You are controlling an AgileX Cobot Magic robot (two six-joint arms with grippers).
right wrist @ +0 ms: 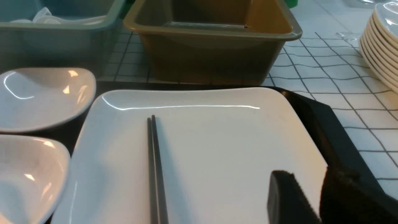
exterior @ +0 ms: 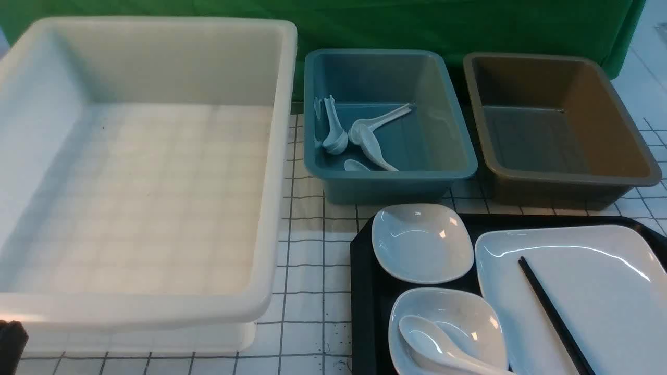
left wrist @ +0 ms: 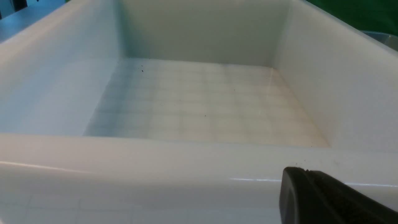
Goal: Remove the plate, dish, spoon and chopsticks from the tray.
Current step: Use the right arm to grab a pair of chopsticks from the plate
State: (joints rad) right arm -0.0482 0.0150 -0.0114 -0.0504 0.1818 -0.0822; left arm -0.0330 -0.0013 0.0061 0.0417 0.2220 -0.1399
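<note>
Right hand parted at glossy white plate (rounded-rectangular, shallow rim).

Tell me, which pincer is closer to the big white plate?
Right. The right pincer is at the edge of the plate; the left pincer is by the near wall of the large white tub, well away.

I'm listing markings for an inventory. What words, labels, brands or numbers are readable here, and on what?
None: no view shows any readable text.
The white tub, blue tub, brown tub, tray, plate, small dishes, spoon and chopsticks show no label, brand or number.
The tablecloth bears only a plain grid of lines.
</note>
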